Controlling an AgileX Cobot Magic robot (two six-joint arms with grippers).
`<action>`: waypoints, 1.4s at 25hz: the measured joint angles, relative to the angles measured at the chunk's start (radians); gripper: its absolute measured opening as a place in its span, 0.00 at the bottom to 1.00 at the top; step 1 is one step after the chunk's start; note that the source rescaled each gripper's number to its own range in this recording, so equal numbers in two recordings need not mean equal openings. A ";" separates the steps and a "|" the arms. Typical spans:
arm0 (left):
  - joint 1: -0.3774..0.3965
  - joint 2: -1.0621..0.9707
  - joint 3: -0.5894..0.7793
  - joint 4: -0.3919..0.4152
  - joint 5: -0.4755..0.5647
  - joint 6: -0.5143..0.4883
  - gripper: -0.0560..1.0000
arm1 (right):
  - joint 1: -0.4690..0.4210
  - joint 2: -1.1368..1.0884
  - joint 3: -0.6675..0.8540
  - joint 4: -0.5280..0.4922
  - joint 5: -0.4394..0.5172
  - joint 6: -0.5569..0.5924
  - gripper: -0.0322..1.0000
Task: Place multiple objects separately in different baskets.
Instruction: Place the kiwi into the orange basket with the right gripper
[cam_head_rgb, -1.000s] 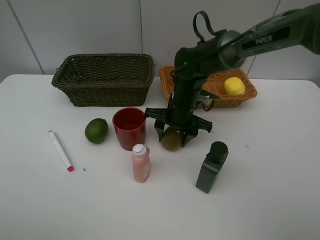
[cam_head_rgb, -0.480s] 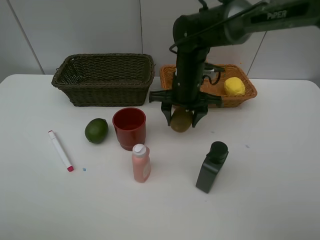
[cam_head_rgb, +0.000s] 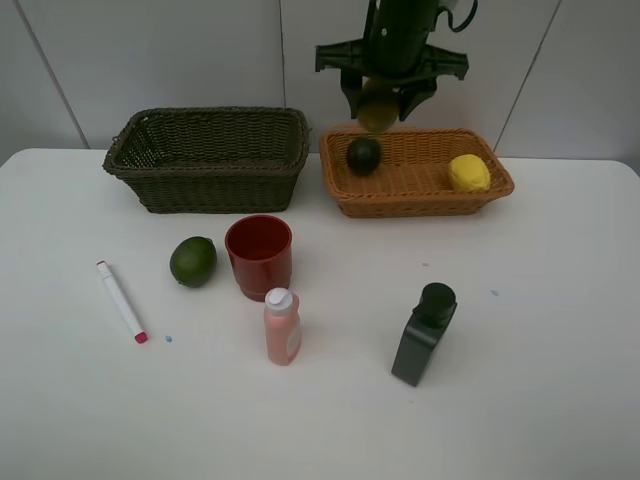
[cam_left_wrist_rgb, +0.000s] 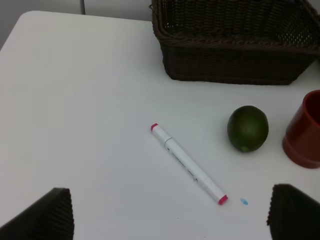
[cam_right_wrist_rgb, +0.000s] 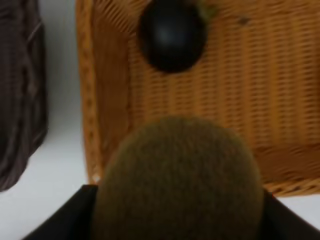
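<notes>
Two baskets: a deep rectangular dark olive-brown wicker basket (cam_head_rgb: 215, 185) stands at the rear left of the white counter (cam_head_rgb: 560, 320); a shallower rectangular light orange-tan wicker basket (cam_head_rgb: 420, 205) stands just beside it on the right; the two do not touch.
Right arm: the right gripper (cam_head_rgb: 381, 104) hangs high in the air over the left end of the orange-tan basket; its jaws are clamped on a fuzzy brown oval kiwi (cam_head_rgb: 377, 115), one finger on each side.
Held item: the kiwi is clear of the basket and touches only the gripper; in the right wrist view it fills the foreground above the basket's left wall.
Basket contents: a dark round fruit (cam_head_rgb: 364, 155) lies at the left end of the orange-tan basket; a yellow lemon (cam_head_rgb: 468, 173) lies at the right end; the two are well apart.
Left arm: the left gripper (cam_left_wrist_rgb: 170, 217) shows in the left wrist view alone; its jaws are spread wide apart over the counter, near the marker.
Loose items, left: a white red-tipped marker (cam_head_rgb: 121, 301) lies flat; a round green lime (cam_head_rgb: 193, 261) lies between it and an upright red cylindrical cup (cam_head_rgb: 259, 256); the cup stands in front of the olive-brown basket.
Loose items, front: a pink plastic bottle (cam_head_rgb: 282, 327) with a white cap stands just in front of the cup; a black bottle (cam_head_rgb: 424, 333) stands to its right, well apart.
</notes>
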 joint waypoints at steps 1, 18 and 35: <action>0.000 0.000 0.000 0.000 0.000 0.000 1.00 | -0.021 0.000 -0.004 -0.001 0.001 -0.006 0.40; 0.000 0.000 0.000 0.000 0.000 0.000 1.00 | -0.191 0.150 -0.005 0.004 -0.179 -0.170 0.40; 0.000 0.000 0.000 0.000 0.000 0.000 1.00 | -0.192 0.292 -0.005 0.009 -0.205 -0.173 0.40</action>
